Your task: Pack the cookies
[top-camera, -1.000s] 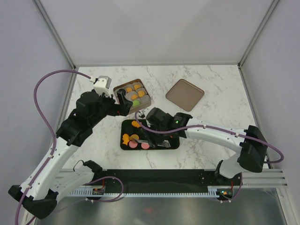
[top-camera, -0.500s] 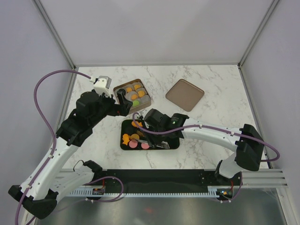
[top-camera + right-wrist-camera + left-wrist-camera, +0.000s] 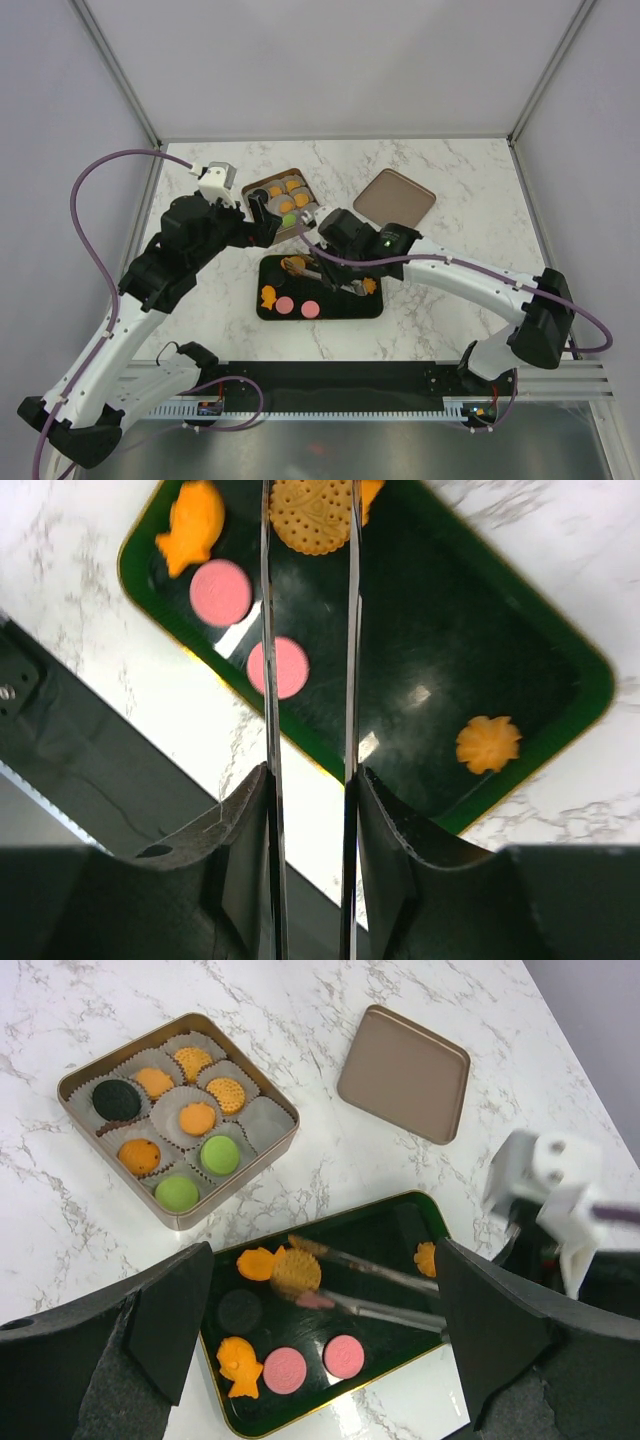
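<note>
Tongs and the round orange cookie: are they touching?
Touching. The right wrist view shows both blades of the tongs against the edges of the cookie.

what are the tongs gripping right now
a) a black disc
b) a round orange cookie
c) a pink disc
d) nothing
B: in the right wrist view the tongs pinch a round orange cookie between their tips, while the pink discs lie loose on the tray.
</note>
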Robot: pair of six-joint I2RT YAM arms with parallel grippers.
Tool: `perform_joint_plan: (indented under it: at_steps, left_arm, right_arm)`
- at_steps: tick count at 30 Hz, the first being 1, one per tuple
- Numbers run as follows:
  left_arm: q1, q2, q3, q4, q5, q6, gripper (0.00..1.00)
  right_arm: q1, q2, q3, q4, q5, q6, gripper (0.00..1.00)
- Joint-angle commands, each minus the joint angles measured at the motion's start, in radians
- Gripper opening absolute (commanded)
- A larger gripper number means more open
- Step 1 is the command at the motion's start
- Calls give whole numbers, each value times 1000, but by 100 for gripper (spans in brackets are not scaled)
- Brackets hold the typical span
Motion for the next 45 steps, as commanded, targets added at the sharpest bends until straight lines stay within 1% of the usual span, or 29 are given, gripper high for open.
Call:
perform_joint_plan:
  at_steps: [1,5,7,11,12,15,21,26,32,45]
  left_arm:
    - [7,-17,26,11,12,0,100]
    - [7,-11,26,11,16,-4,100]
    - [7,-6,28,12,18,-6,100]
    - [9,0,29,12,22,-7,100]
    - [9,0,29,14,22,-6,100]
    - [9,-1,29,11,22,-7,100]
    - [10,-4,19,11,21,-6,100]
    - [12,-6,9,12,22,-6,100]
    - [13,-4,9,14,29,-6,100]
    - [15,-7,6,15,32,-9,100]
  right_arm:
    - [-76,-59,91,-5,10,-38,34]
    - [-174,-16,179,9,10,-59,34]
    - [-210,40,244,23,21,-62,34]
    - [-251,163,382,50,31,-71,34]
    - [-258,213,399,55,22,-71,34]
    - [-272,298,453,60,21,-73,34]
    - [-284,349,425,76,27,-71,34]
    - [-287,311,359,86,56,-70,34]
    - [-289,281,319,84,67,-65,35]
    - [-289,274,309,83,79,-59,38]
